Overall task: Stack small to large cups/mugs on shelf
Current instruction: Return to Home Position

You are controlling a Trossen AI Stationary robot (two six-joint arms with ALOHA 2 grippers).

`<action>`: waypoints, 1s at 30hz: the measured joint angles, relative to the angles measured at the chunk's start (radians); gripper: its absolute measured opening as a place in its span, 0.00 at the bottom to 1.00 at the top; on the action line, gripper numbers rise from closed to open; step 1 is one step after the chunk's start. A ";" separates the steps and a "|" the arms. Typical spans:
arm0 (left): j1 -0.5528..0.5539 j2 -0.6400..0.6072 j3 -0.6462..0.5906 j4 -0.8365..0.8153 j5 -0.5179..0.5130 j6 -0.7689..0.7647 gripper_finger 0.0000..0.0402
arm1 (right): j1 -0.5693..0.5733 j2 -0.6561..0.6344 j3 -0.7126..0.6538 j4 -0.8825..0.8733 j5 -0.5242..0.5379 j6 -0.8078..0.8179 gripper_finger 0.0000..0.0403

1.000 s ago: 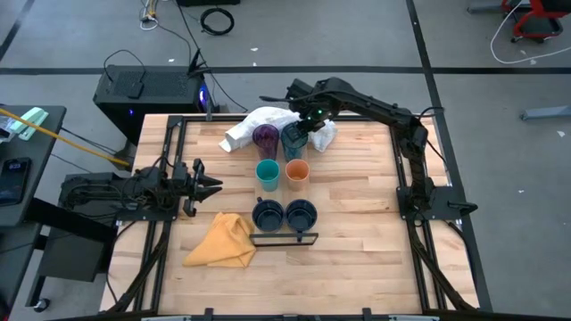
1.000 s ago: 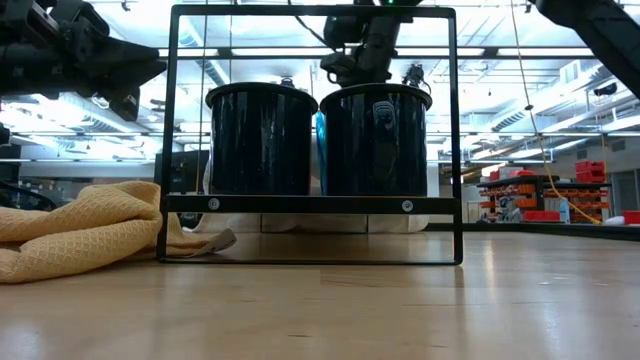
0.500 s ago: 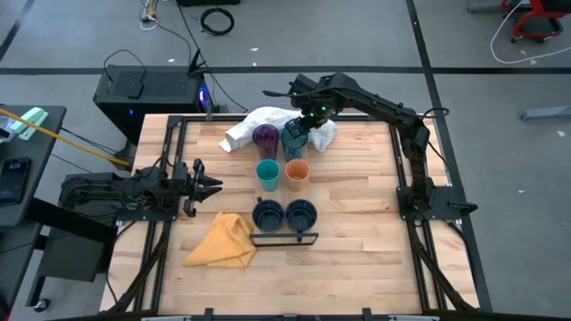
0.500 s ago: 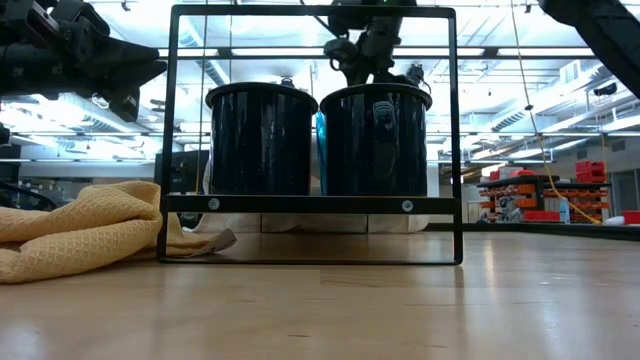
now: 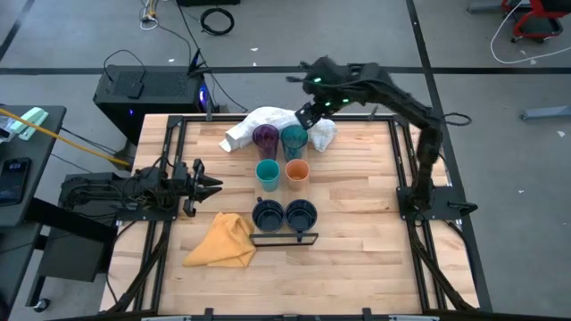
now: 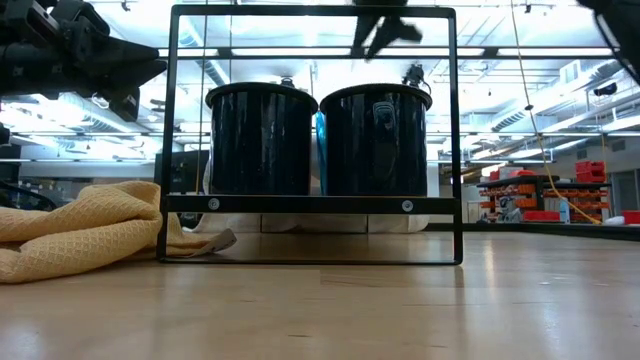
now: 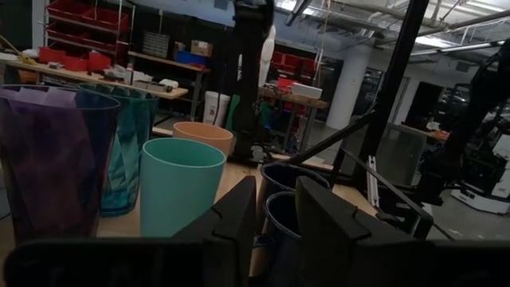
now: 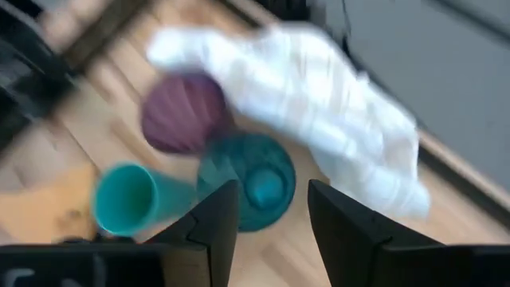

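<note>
High view: right gripper [image 5: 306, 114] above the teal tumbler [image 5: 293, 139], clear of it; purple tumbler [image 5: 265, 136] beside, then short teal cup [image 5: 268, 171] and orange cup [image 5: 297, 170], then navy mugs [image 5: 284, 214] at the rim end of the shelf [image 5: 285, 238]; left gripper [image 5: 211, 185] parked at the table's left side.
Low view: mugs side by side behind the dark rim.
Left wrist view: jaws narrowly parted, empty.
Right wrist view: jaws partly open, holding nothing.
Risk: probably a low swing home clipping the teal tumbler, toppling it into its neighbours; white cloth [image 5: 268, 119] close enough to snag.

We've got glossy dark mugs [image 6: 262, 138], a rough waffle-weave cloth [image 6: 80, 232] at their nine o'clock, and a smooth wooden table [image 6: 400, 310].
</note>
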State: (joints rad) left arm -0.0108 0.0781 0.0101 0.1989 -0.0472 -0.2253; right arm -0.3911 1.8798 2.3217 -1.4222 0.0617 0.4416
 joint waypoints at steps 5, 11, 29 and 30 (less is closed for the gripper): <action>0.000 0.000 0.000 0.000 0.000 0.000 0.25 | 0.034 -0.142 -0.019 0.044 0.074 0.012 0.37; 0.000 0.000 0.000 0.000 0.000 -0.003 0.24 | 0.118 -0.332 -0.079 0.021 0.159 0.078 0.36; 0.000 0.000 0.000 0.013 0.000 -0.026 0.25 | 0.529 -0.866 -1.199 1.179 0.349 0.192 0.29; 0.000 0.000 0.000 0.013 0.000 -0.028 0.25 | 0.533 -0.886 -1.249 1.231 0.348 0.193 0.29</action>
State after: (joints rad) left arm -0.0108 0.0780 0.0101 0.2123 -0.0471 -0.2532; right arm 0.1418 0.9939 1.0730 -0.1914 0.4097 0.6346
